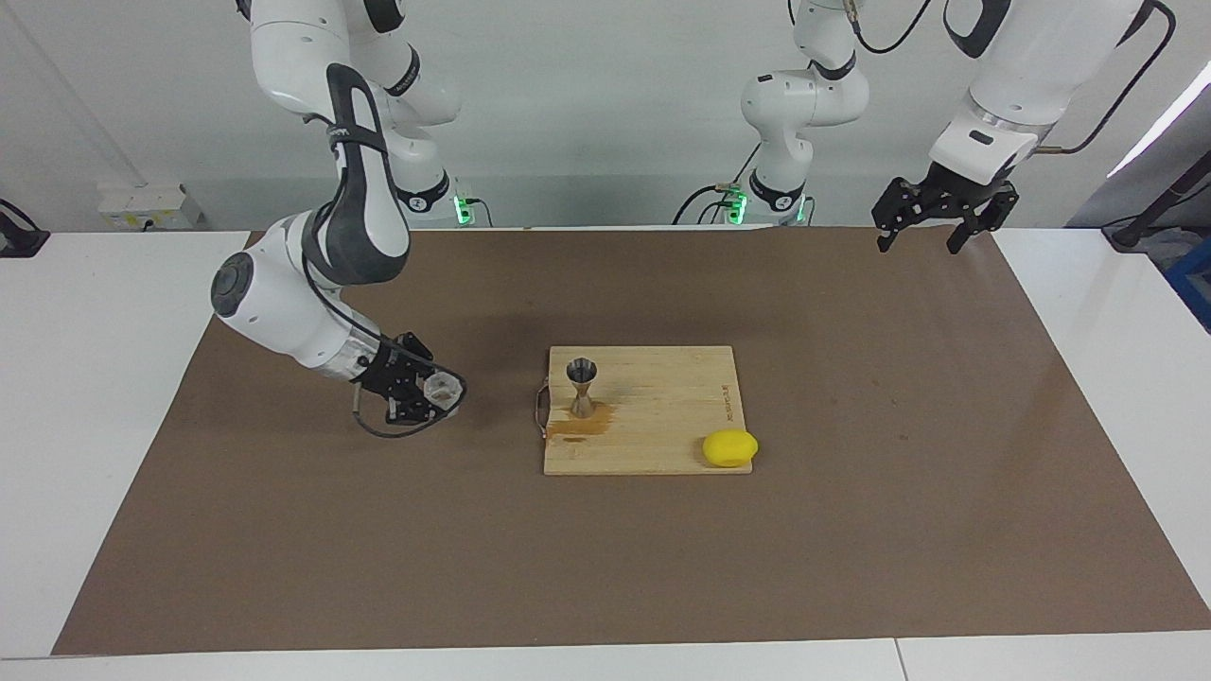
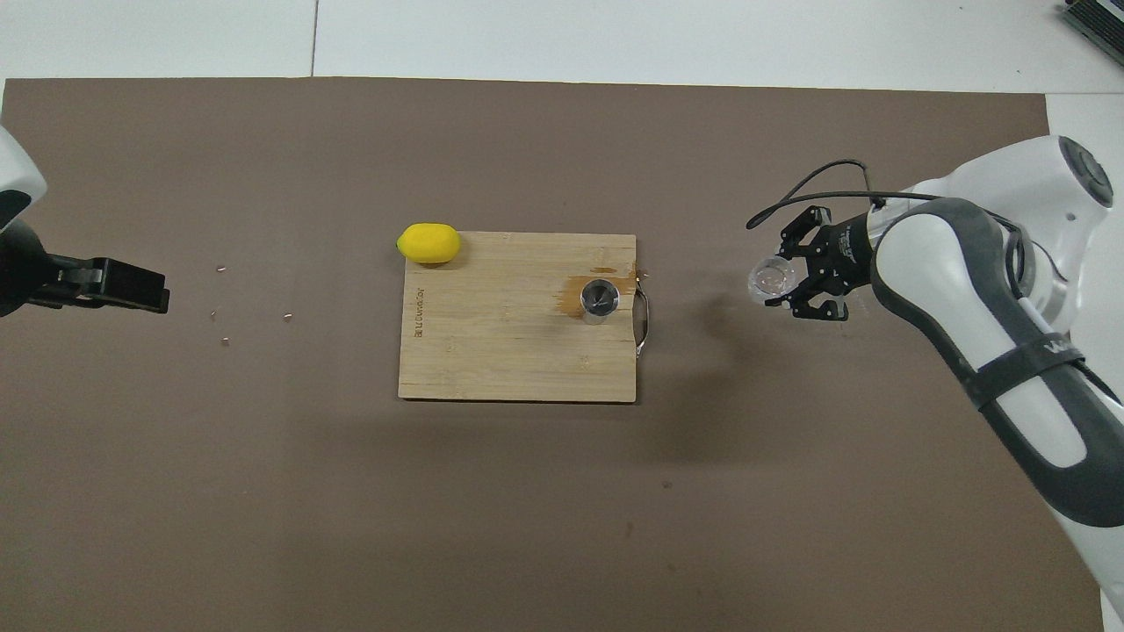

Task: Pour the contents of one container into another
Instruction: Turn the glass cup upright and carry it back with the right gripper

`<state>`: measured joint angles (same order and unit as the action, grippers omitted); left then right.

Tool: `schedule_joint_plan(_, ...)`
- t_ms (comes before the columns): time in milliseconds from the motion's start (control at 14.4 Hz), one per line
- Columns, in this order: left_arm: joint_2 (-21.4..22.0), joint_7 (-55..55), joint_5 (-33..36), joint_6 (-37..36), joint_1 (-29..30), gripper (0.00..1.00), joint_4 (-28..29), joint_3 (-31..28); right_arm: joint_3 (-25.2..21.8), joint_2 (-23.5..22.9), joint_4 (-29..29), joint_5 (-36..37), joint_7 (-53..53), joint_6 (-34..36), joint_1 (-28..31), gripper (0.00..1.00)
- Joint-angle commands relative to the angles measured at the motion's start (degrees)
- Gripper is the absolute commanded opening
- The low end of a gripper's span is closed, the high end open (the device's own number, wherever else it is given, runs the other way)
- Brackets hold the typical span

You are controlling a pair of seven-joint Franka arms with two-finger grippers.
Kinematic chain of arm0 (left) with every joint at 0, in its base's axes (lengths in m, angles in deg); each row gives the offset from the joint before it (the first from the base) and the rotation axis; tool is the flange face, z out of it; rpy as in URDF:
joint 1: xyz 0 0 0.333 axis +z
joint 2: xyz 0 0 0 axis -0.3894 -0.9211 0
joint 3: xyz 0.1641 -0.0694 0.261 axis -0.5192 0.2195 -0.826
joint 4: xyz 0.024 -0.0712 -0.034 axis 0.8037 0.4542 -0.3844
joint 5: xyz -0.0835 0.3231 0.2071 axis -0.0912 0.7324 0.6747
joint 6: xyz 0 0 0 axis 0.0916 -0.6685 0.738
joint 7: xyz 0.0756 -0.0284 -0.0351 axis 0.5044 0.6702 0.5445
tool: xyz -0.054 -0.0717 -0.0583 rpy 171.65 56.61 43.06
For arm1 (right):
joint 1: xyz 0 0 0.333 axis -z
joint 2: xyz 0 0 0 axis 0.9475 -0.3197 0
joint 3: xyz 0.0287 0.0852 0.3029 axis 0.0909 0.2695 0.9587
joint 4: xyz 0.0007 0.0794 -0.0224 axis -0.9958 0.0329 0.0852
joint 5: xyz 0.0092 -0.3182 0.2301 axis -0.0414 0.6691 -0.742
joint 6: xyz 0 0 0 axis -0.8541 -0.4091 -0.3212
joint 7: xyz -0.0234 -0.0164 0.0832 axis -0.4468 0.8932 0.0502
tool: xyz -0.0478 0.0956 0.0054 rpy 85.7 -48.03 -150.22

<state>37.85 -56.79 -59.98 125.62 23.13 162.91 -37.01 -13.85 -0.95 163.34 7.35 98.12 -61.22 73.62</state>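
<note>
Facing view: the right gripper grips the glass low over the brown mat, well apart from the jigger upright on the wet cutting board. Pouring looks finished; setting the glass down seems next. The left gripper waits, fingers spread.

Overhead view: the glass is held nearly upright, its axis roughly vertical.

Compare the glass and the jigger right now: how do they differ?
The glass is clear and squat; the jigger is silver metal, hourglass-shaped.
The glass is gripped by the right gripper and held nearly upright over the brown mat; the jigger stands upright on the wooden board, free, beside a brown wet patch.
Both are small open containers.
</note>
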Motion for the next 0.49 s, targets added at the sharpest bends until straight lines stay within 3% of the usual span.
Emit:
schedule_joint_plan(0,0.67,0.01,0.46,0.15,-0.56,1.00,0.69,-0.54,0.81,2.89,5.15,-2.78,-5.10,-1.48,3.09,0.00)
schedule_joint_plan(418,0.67,0.01,0.46,0.15,-0.56,1.00,0.69,-0.54,0.81,0.52,7.44,-4.37,-20.65,0.10,11.79,0.00)
